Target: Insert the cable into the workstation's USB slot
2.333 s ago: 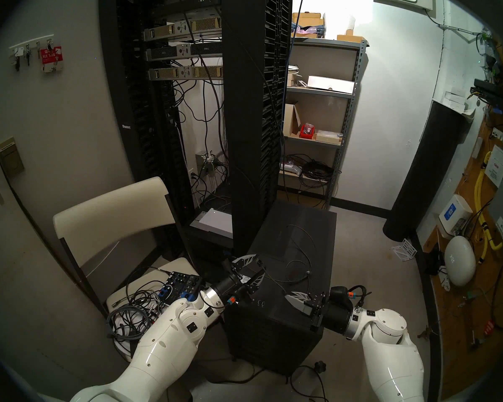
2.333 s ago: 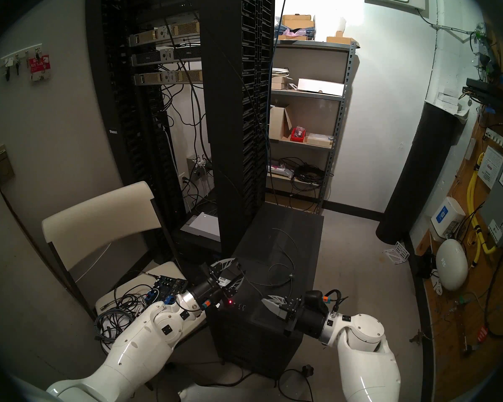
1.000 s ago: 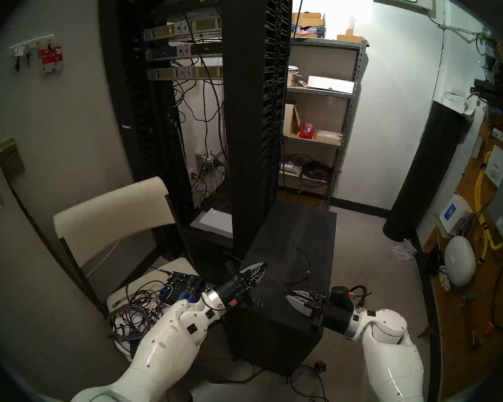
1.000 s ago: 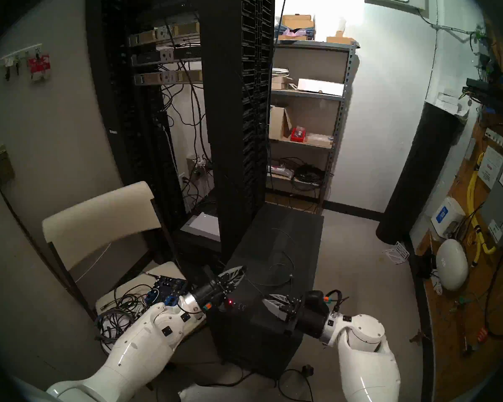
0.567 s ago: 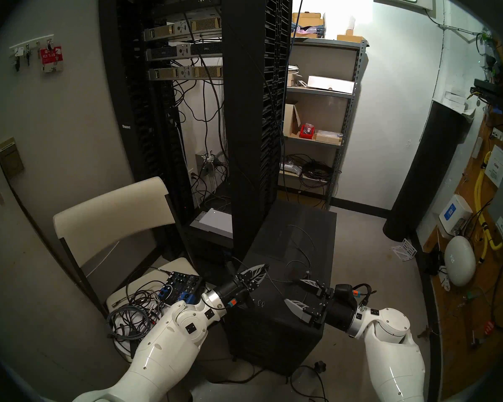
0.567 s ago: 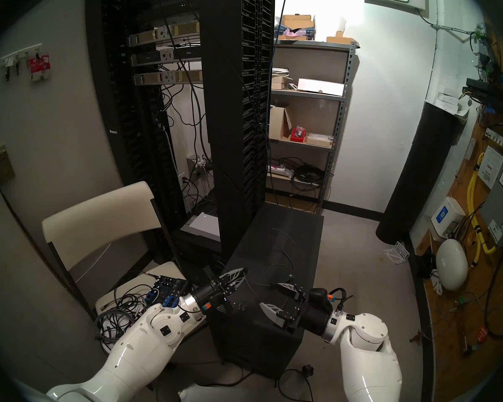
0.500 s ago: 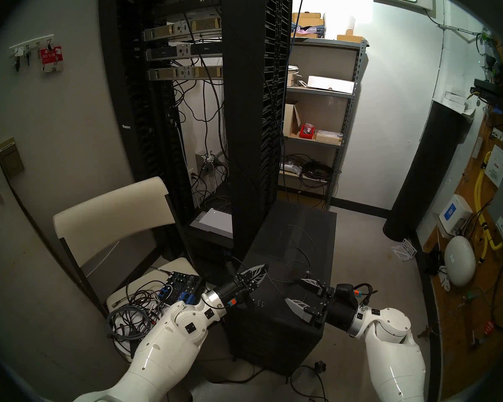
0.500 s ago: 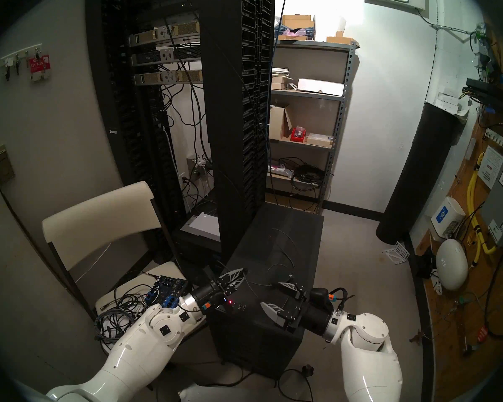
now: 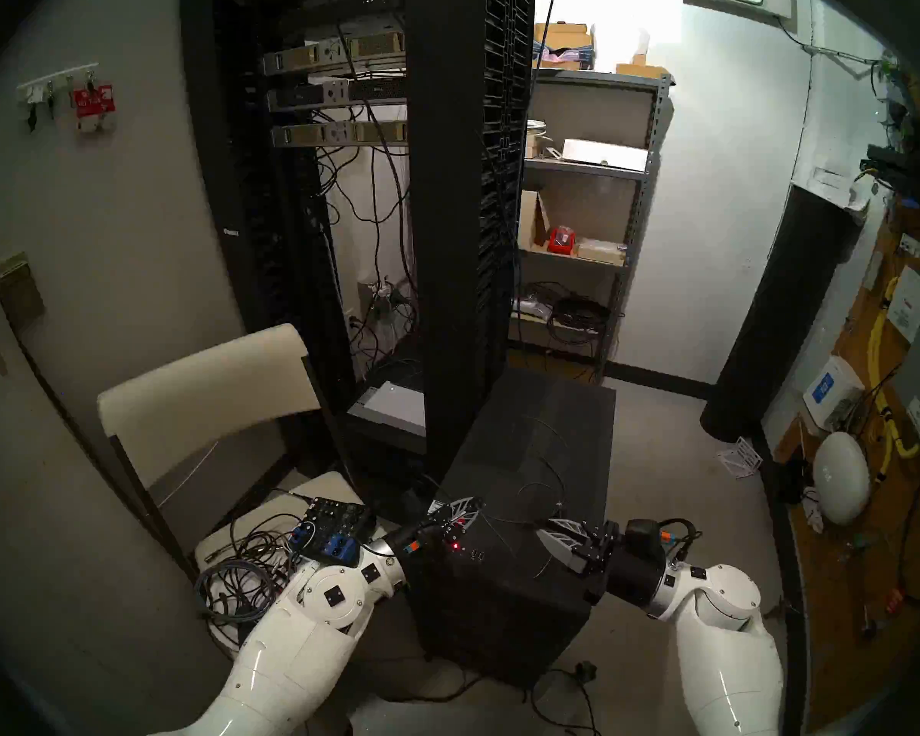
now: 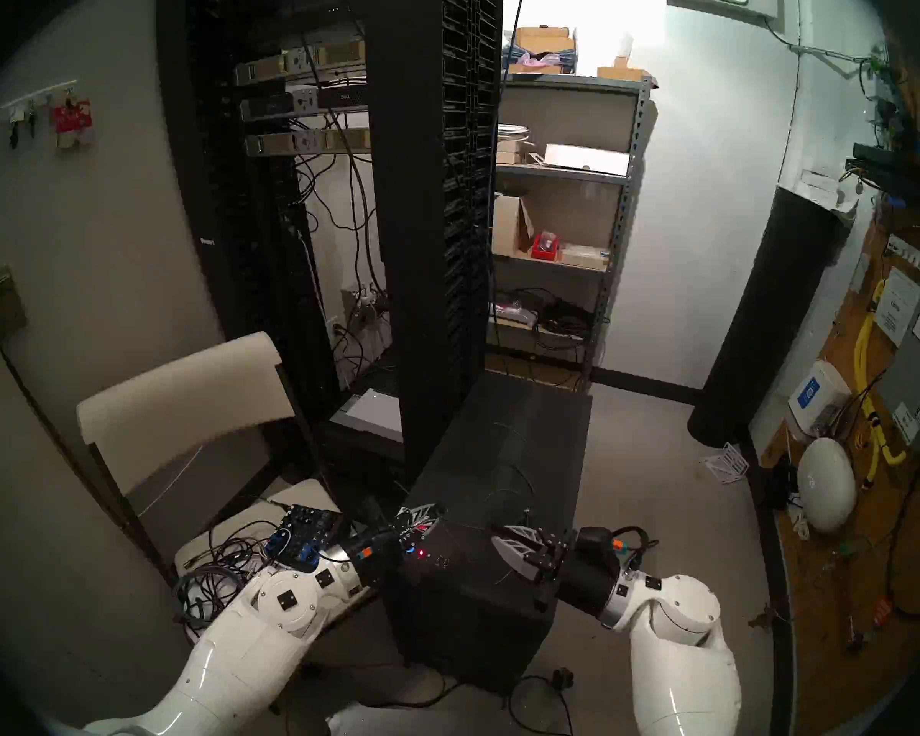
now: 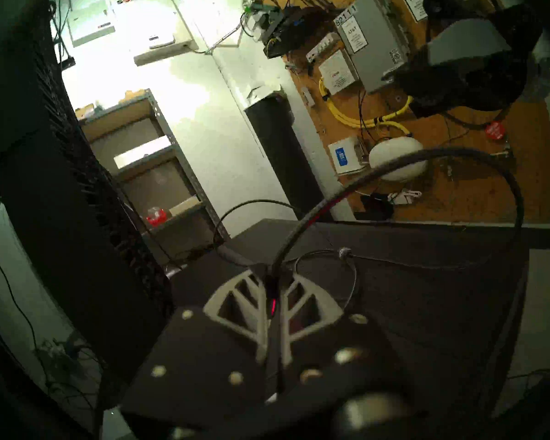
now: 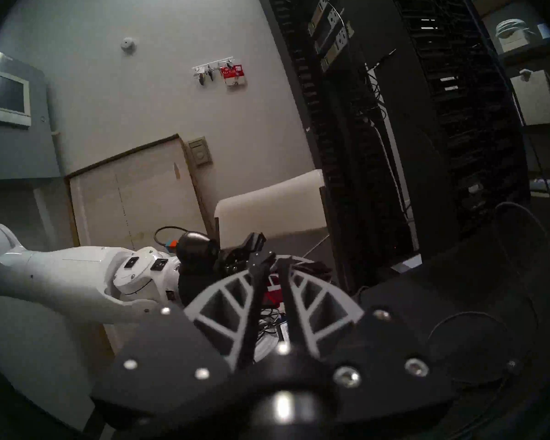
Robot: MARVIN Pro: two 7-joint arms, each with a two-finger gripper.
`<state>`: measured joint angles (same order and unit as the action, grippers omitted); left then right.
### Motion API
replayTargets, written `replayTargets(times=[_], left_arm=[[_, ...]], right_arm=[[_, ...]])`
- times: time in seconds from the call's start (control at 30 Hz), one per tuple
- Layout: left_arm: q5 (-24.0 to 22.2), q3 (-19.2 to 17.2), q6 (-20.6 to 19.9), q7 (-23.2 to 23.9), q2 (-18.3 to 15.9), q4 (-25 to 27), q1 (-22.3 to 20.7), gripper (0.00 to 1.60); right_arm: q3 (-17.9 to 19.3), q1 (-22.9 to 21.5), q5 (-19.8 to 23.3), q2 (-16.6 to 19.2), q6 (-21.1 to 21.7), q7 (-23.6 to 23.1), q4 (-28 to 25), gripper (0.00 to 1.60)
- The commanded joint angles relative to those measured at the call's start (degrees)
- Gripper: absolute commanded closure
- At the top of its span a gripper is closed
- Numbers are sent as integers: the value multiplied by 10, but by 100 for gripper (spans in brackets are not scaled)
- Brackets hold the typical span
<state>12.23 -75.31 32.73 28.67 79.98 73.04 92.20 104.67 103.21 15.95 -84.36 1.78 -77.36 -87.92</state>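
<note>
The left pincer (image 11: 272, 282) is clamped on the cable (image 11: 404, 163) above the workstation (image 9: 532, 453). The right pincer (image 12: 272, 271) is nearly closed, holding nothing, apart. The cable's loops lie on the workstation's top, beyond the USB slot (image 9: 478, 553).

Both head views look down on the workstation (image 9: 521, 506); each wrist view looks level past its fingers across the workstation's top.

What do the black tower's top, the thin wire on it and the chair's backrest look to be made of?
The workstation top: apparently matte black metal or plastic, fine mesh texture faintly visible, no shine. The cable: thin dark-grey wire, probably with a rubbery or braided jacket, since it bends in loose loops; its surface is too blurred to tell. The chair backrest: smooth cream plastic or vinyl, evenly lit, no weave.
</note>
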Motion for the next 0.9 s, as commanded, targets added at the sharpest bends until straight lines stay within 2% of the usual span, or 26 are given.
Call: replayTargets(times=[0.0, 0.27, 0.57, 0.67, 0.87], left_arm=[[-79, -8, -28, 40, 10, 27, 8, 160], [-129, -10, -59, 78, 12, 41, 12, 160], [-133, -10, -74, 89, 12, 43, 17, 160], [-133, -10, -78, 92, 12, 42, 17, 160], [-138, -15, -92, 92, 14, 43, 22, 160]], right_arm=[[-20, 3, 6, 10, 21, -36, -13, 160], [-39, 9, -14, 28, 37, -55, -3, 160], [-54, 10, -29, 37, 48, -68, 14, 160], [-59, 11, -42, 38, 57, -60, 16, 160], [-58, 5, -65, 27, 36, -33, 34, 160]])
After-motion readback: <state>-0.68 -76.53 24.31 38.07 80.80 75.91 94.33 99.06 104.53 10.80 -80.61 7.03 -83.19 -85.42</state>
